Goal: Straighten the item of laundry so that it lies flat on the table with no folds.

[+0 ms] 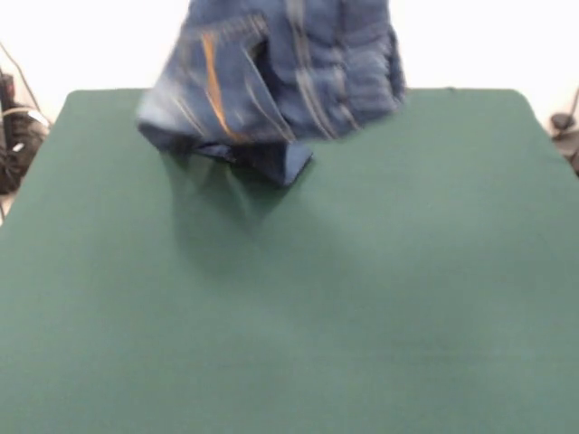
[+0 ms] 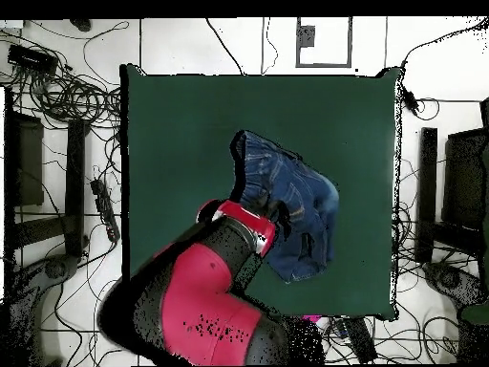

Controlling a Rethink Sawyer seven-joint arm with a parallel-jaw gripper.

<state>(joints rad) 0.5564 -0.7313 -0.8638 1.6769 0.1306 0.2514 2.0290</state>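
- Front view: jeans hang bunched up above the table, top of the bundle cut off by the upper edge.
- Denim is blue with faded pale streaks; an orange line of stitching runs down the left part of the bundle.
- Lowest corner of the cloth, a dark blue folded flap, dips down toward the felt at centre-left; can't tell if it touches.
- A dim shadow sits on the green felt just below and in front of the bundle.
- Claw itself not visible in this view, the jeans cover that whole area.
- Overhead view: arm, red and black, reaches from the bottom edge up and right over the table.
- Arm's end meets the jeans at their left-lower side; the claw is buried under or in the cloth, so I cannot tell whether it is wide, narrow or gripping.
- Jeans spread from the arm's end up and to the right, crumpled, with folds and a dark crease through the middle.
- From above the bundle lies in the right-centre part of the table, its lower tip near the table's bottom edge, well away from the left edge.
- Rest of the green felt is bare.
- Cables tangle on the floor off the table's left side.
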